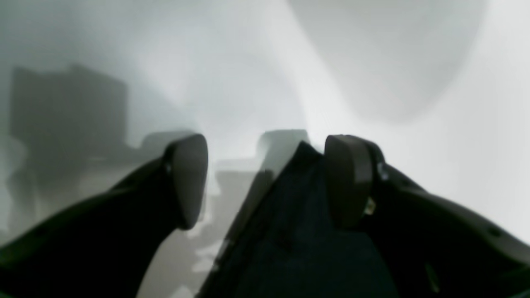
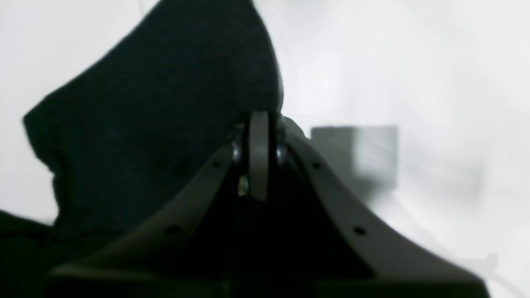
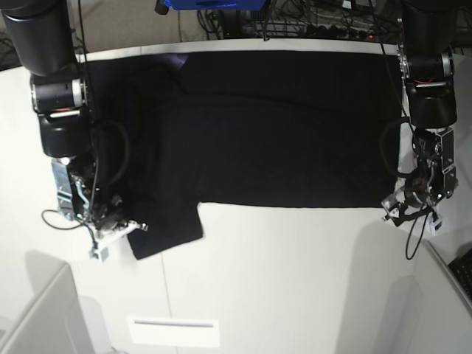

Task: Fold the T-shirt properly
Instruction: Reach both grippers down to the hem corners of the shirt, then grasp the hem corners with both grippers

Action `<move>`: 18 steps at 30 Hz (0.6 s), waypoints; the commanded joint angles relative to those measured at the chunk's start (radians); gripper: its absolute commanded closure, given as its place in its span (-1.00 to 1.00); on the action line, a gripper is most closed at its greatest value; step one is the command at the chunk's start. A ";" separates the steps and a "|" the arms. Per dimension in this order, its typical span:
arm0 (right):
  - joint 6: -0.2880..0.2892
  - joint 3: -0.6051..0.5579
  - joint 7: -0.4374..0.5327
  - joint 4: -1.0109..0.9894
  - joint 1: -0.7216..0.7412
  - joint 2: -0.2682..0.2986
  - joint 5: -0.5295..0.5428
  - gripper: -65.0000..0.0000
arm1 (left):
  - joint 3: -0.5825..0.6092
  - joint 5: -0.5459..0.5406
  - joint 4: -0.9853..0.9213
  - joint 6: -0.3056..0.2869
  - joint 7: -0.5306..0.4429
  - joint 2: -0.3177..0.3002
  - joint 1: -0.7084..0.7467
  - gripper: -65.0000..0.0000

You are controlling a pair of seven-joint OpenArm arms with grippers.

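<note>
Your black T-shirt [image 3: 273, 125] lies spread flat across the far half of the white table [image 3: 295, 280], its long axis running left to right. One sleeve hangs toward you at the near left. Your right gripper [image 3: 125, 227] is pinched shut on that sleeve's edge. Your left gripper [image 3: 398, 208] stands with jaws apart at the shirt's near right corner, cloth below one finger [image 1: 348, 182], so it holds nothing.
</note>
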 commanded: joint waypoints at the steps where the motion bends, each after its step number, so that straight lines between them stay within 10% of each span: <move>1: 0.002 0.003 0.015 0.016 0.036 0.013 0.007 1.00 | 0.004 -0.008 0.006 0.001 0.017 -0.009 -0.021 -0.31; 18: 0.002 0.003 0.015 0.016 0.036 0.012 0.007 1.00 | 0.101 -0.013 0.015 0.001 0.009 -0.002 -0.027 -0.30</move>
